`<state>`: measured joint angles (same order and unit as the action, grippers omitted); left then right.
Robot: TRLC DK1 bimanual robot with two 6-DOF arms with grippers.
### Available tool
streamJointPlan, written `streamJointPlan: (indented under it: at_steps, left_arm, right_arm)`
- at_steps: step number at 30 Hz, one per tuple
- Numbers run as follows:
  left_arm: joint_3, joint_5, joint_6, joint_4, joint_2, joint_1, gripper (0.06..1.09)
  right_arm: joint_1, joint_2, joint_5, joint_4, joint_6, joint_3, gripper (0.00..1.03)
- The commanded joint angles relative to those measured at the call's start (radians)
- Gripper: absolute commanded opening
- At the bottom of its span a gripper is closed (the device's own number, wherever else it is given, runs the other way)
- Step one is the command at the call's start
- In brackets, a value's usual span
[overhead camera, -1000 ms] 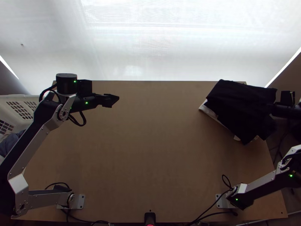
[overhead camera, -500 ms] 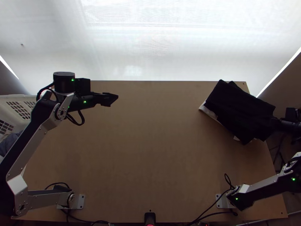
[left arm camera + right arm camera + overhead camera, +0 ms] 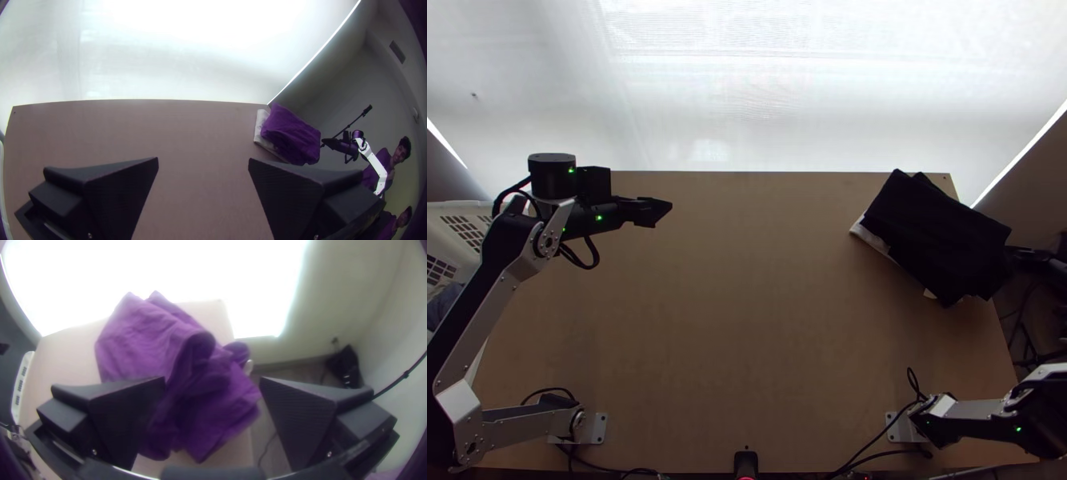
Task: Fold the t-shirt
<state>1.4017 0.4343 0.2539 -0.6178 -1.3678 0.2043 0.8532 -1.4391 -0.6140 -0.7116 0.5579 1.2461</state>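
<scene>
Past the table's right edge [image 3: 1001, 352] juts the t-shirt [image 3: 939, 232]; left hand [image 3: 663, 210] and right hand [image 3: 1017, 254] gape wide.

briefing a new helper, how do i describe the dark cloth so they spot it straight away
On the light wooden table, go to the far right corner, by the white backdrop. The dark cloth is the rumpled piece there, reaching past the table's right edge. It lies on top; the pale cloth peeks out from beneath.
</scene>
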Motion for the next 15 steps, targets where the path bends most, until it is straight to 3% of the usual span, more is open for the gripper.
streamJointPlan:
  at_steps: [1, 4, 10, 15]
  left_arm:
    - [-0.018, -0.002, 0.010, 0.001, 0.021, -0.003, 1.04]
    - [-0.043, -0.066, 0.010, 0.053, 0.033, -0.003, 1.04]
    - [-0.090, -0.126, 0.004, 0.148, 0.029, -0.043, 1.04]
    - [-0.141, -0.129, 0.016, 0.210, 0.029, -0.080, 1.04]
  right_arm:
    - [-0.046, 0.180, 0.188, 0.376, -0.139, -0.106, 0.99]
    - [-0.189, 0.218, 0.200, 0.520, -0.266, -0.135, 0.98]
    - [-0.577, 0.226, 0.534, 0.905, -0.288, -0.309, 0.98]
    - [-0.678, 0.141, 0.614, 1.170, -0.312, -0.493, 0.98]
